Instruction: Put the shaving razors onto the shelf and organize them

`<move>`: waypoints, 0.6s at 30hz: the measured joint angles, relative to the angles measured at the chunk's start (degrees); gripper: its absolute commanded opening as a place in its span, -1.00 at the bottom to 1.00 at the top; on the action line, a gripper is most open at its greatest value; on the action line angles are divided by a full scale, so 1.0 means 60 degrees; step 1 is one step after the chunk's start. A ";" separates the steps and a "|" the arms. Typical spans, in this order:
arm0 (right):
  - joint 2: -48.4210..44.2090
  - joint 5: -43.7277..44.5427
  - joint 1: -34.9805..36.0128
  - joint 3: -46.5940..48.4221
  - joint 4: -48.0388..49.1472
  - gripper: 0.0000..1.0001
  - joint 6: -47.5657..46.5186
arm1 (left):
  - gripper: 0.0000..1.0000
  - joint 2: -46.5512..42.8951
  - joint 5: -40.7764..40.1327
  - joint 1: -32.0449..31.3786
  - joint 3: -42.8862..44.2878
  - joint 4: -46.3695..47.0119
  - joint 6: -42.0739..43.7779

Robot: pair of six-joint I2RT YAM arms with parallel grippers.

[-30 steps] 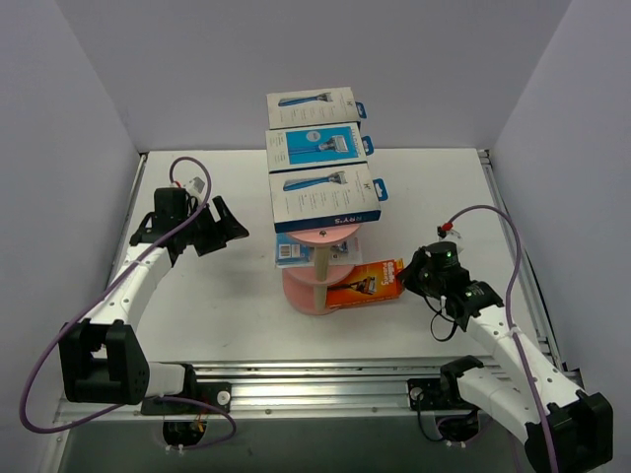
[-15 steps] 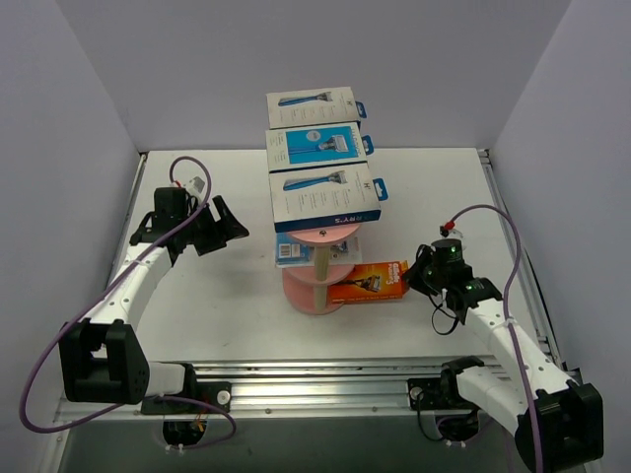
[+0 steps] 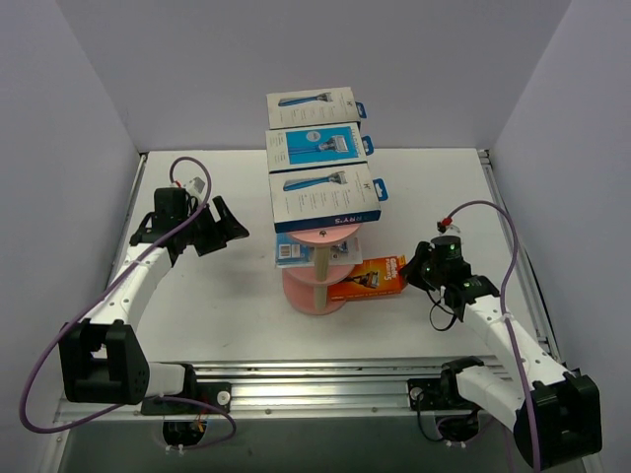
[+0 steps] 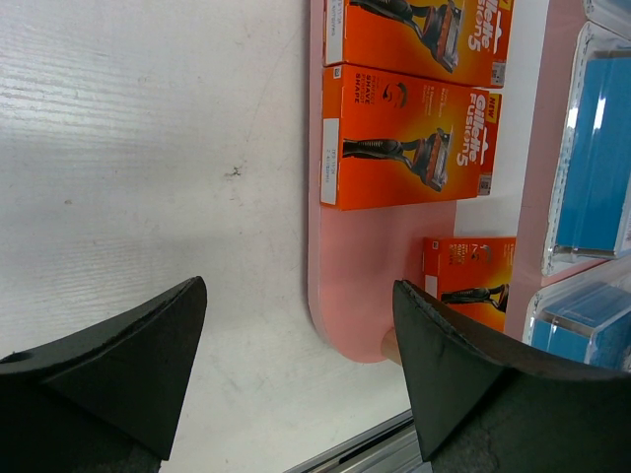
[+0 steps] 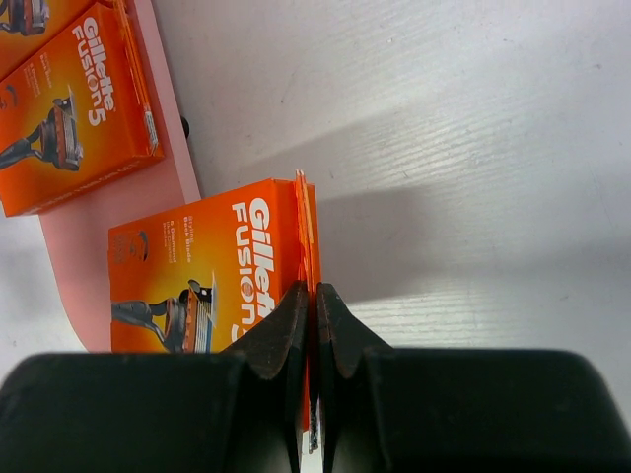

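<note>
The pink shelf (image 3: 299, 288) stands mid-table on a beige post (image 3: 320, 261). Three white-and-blue razor boxes (image 3: 326, 197) lie in a row along its top tier, and a blue blister pack (image 3: 291, 252) sits on a lower tier. My right gripper (image 3: 414, 272) (image 5: 315, 289) is shut on the edge flap of an orange razor pack (image 3: 370, 279) (image 5: 197, 286), held flat at the lowest tier's right rim. Two more orange packs (image 4: 409, 133) lie on that tier (image 4: 360, 286). My left gripper (image 3: 230, 229) (image 4: 298, 286) hangs open left of the shelf, holding nothing.
White walls close in the table on the left, back and right. A metal rail (image 3: 325, 379) runs along the near edge between the arm bases. Purple cables (image 3: 513, 266) loop off both arms.
My right gripper has barely moved and still holds the orange pack at the shelf's lowest tier. The left arm has not moved.
</note>
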 measured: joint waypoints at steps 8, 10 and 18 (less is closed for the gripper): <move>0.0193 0.0004 0.0000 0.0000 0.0437 -1.00 -0.0055 | 0.70 0.0000 0.0022 0.0000 0.0000 0.0000 0.0000; 0.0193 0.0004 0.0000 0.0000 0.0517 -1.00 -0.0080 | 0.70 0.0000 0.0022 0.0000 0.0000 0.0000 0.0000; 0.0193 0.0004 -0.0022 -0.0040 0.1002 -1.00 -0.0237 | 0.70 0.0000 0.0029 0.0000 0.0000 0.0004 0.0000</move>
